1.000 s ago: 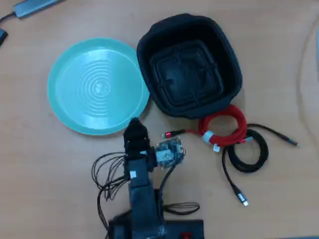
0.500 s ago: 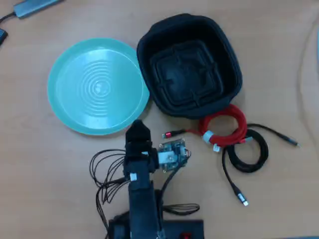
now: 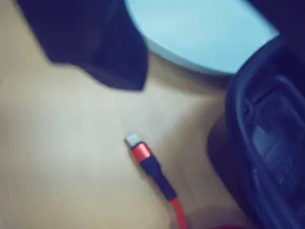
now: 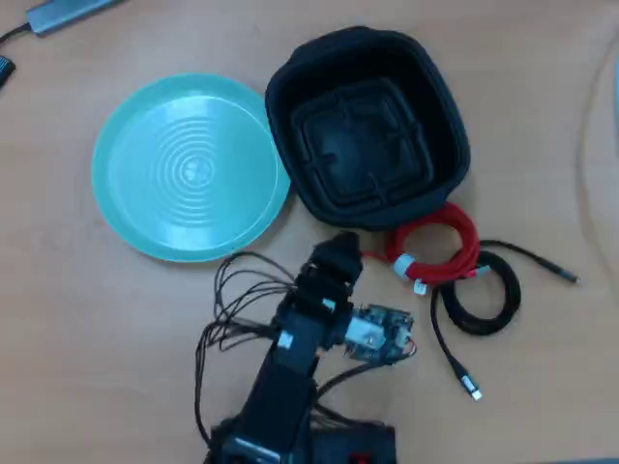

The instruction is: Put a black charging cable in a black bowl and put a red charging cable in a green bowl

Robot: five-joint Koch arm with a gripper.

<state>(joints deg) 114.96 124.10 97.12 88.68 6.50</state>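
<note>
- The red charging cable lies coiled on the wooden table, bound by a white tie, its ring touching the lower right edge of the black bowl in the overhead view.
- One loose red-and-silver plug of it shows in the wrist view, flat on the wood, silver tip pointing up-left (the picture is soft, so finer detail is lost).
- The black charging cable is looped just right of and below the red coil, overlapping it; its two silver-tipped ends trail outward on the table.
- The black bowl holds nothing; its ridged square floor is bare. The green bowl sits just left of it, rims touching or nearly so, and is bare as well.
- The gripper hangs over the table just left of the red coil, below the black bowl, above that loose plug. Only a dark blur of it shows in the wrist view, but its jaws are parted.
- A small circuit board and thin black wires hang off the arm.
</note>
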